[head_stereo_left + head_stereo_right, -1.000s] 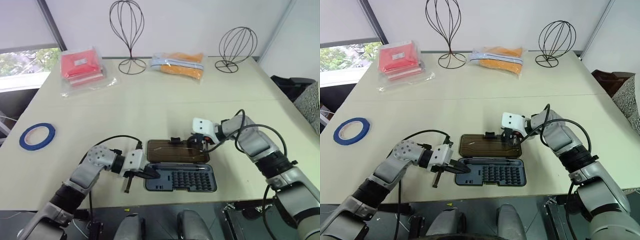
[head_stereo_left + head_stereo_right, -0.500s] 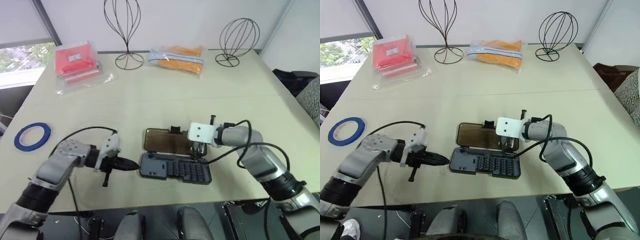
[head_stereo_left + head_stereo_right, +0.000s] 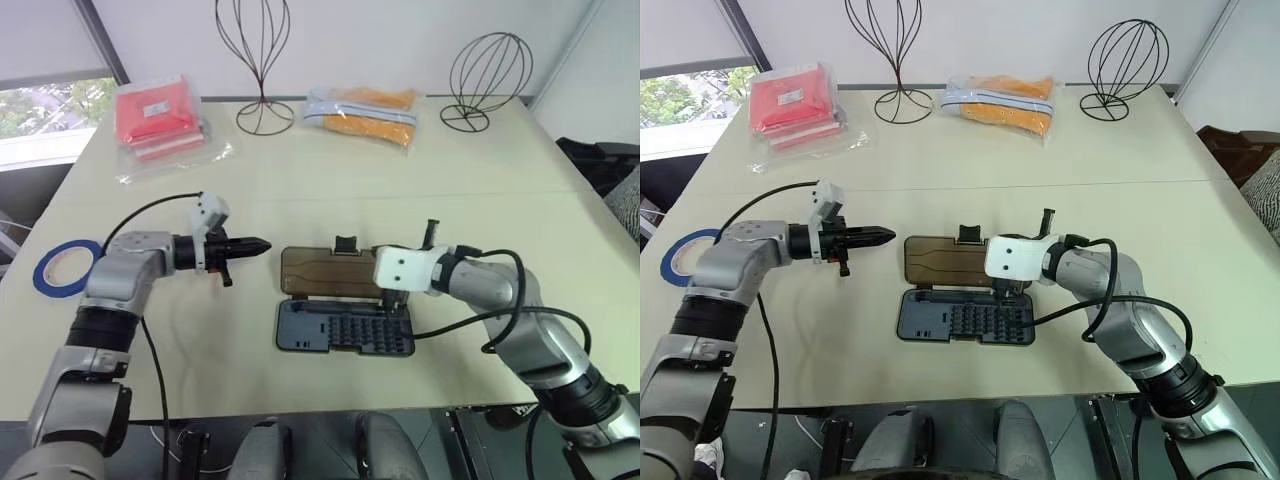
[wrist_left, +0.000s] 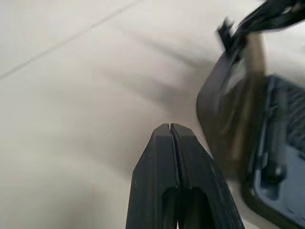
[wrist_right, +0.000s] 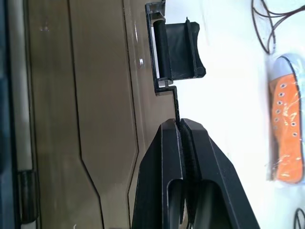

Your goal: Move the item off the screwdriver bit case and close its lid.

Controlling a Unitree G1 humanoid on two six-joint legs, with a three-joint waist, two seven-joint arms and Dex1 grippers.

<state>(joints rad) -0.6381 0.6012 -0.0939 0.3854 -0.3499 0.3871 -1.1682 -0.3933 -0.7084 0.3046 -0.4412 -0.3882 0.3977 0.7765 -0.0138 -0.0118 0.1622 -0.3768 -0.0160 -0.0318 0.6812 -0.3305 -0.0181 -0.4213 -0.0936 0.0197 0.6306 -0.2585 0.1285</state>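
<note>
Left jaws, closed and empty, have withdrawn from the bit case (image 3: 345, 330). Right jaws pinch the open lid (image 3: 320, 272) by its edge. Closing step in hand: swing the lid over onto the base.

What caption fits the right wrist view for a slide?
Right gripper pinches the rim of the open lid beside its black latch.

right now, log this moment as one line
case open | lid tilted up off table | right gripper shut on lid edge | left gripper shut, empty, left of case | closing not done
</note>
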